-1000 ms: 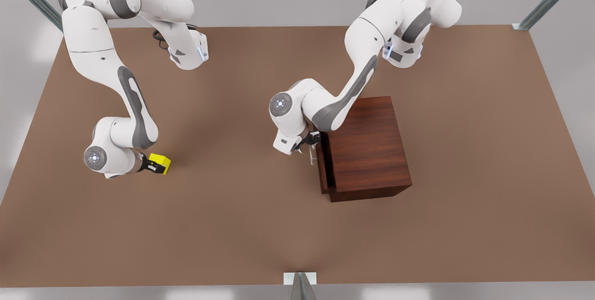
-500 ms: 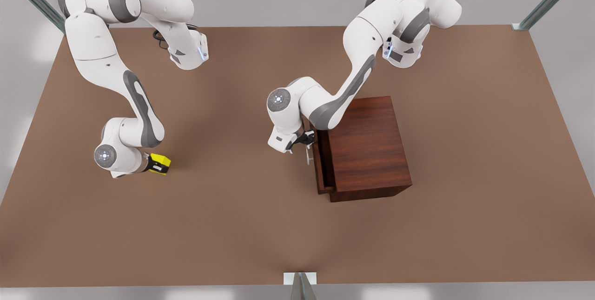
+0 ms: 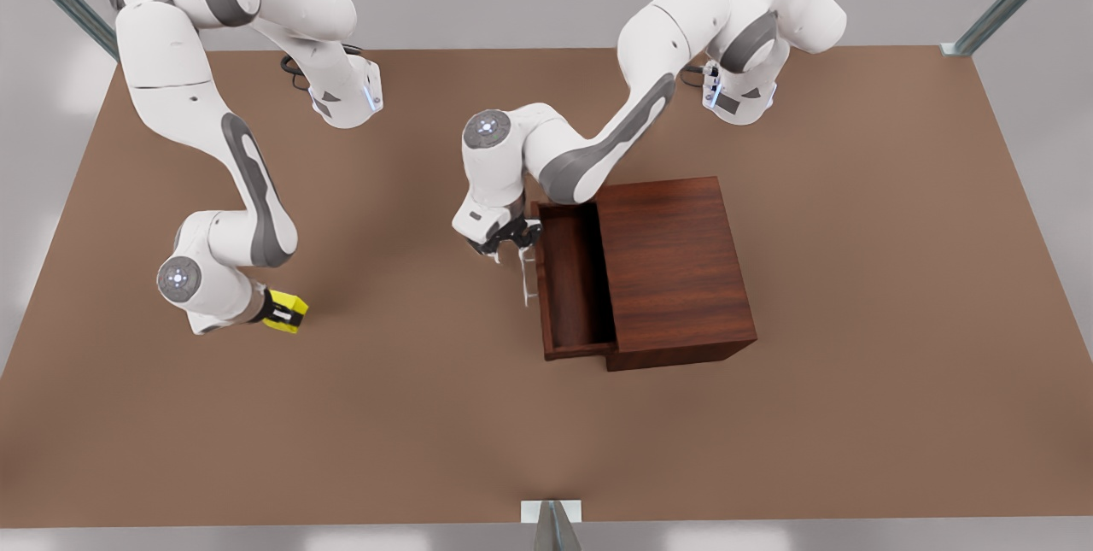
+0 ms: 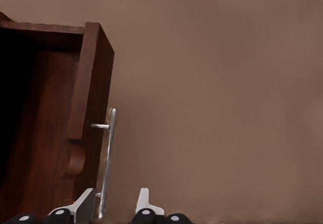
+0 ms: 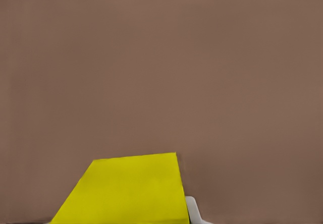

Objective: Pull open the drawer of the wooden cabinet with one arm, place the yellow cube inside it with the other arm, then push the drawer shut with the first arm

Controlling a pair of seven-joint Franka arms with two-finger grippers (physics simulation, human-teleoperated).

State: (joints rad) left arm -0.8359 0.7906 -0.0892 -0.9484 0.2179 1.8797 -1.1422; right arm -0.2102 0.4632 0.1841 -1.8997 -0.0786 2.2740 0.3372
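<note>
The wooden cabinet (image 3: pixel 675 269) stands right of centre in the front view. Its drawer (image 3: pixel 572 286) is pulled out toward the front view's left, its inside bare. My left gripper (image 3: pixel 512 239) is at the silver handle (image 3: pixel 528 278). In the left wrist view the handle (image 4: pixel 108 158) runs between the spread fingertips (image 4: pixel 87 204) of that gripper (image 4: pixel 115 204), touching the one on the drawer (image 4: pixel 50 133) side. At the front view's left, my right gripper (image 3: pixel 275 310) is shut on the yellow cube (image 3: pixel 290 313), which is slightly tilted. The same cube (image 5: pixel 126 188) appears in the right wrist view beside a fingertip (image 5: pixel 193 211).
The brown table (image 3: pixel 427 414) stretches wide between the cube and the cabinet. Both arm bases stand at the far edge. A metal bracket (image 3: pixel 552 512) sits at the near edge, and frame struts (image 3: pixel 1008 0) cross the far corners.
The drawer has slid well out toward the front view's left, with my left gripper moving along at its handle. My right gripper and the cube shifted slightly left and tilted.
</note>
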